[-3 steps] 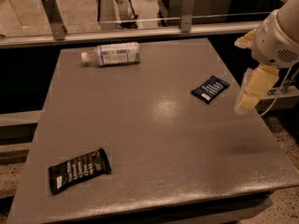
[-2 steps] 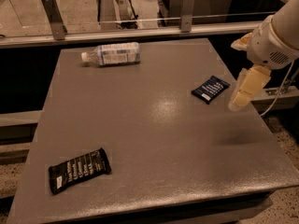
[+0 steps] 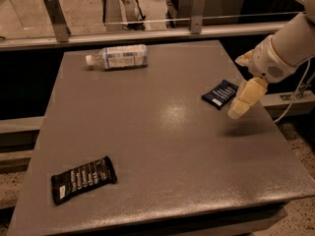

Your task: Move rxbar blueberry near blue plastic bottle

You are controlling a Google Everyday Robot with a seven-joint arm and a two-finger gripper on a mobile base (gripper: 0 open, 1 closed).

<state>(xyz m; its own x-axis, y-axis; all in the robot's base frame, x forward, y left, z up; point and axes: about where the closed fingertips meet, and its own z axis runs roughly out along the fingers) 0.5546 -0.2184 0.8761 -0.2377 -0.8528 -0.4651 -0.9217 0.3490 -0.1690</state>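
Observation:
The rxbar blueberry [image 3: 221, 94], a small dark navy wrapper with white text, lies flat at the right side of the grey table [image 3: 162, 146]. The blue plastic bottle [image 3: 118, 56], clear with a pale label and white cap, lies on its side at the far left of the table. My gripper [image 3: 240, 86] hovers just right of the rxbar and above the table, with its cream fingers [image 3: 246, 98] apart and nothing between them. It is open and not touching the bar.
A longer black wrapper bar [image 3: 82, 179] with white text lies near the table's front left corner. A metal rail with posts [image 3: 198, 4] runs along the far edge. The table's right edge is close under my arm [image 3: 290, 43].
My gripper has moved left and slightly down, closer to the rxbar. The rxbar, the bottle and the black bar have not moved.

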